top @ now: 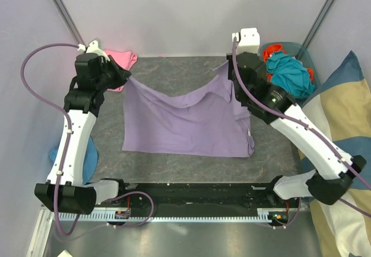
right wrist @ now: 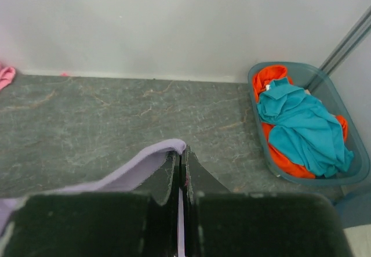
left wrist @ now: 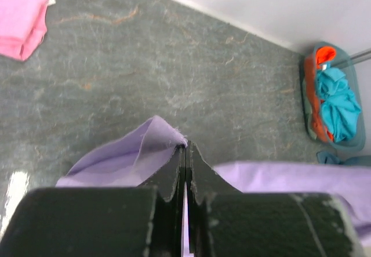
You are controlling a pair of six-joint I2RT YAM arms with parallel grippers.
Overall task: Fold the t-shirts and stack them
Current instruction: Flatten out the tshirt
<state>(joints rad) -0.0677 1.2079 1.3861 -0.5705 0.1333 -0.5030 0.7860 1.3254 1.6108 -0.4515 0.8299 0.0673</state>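
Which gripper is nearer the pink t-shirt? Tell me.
Left. The left gripper holds the lavender t-shirt right beside the pink t-shirt; the right gripper is across the table.

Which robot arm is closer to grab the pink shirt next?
The left. Its gripper is right beside the folded pink cloth t-shirt at the table's far left corner. The right gripper is across the table, near the basket. Both have their jaws shut on the light purple cloth t-shirt.

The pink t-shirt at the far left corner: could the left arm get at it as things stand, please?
Probably not yet: the pink t-shirt lies uncovered just beyond the left gripper, but that gripper is shut on the lavender t-shirt's corner.
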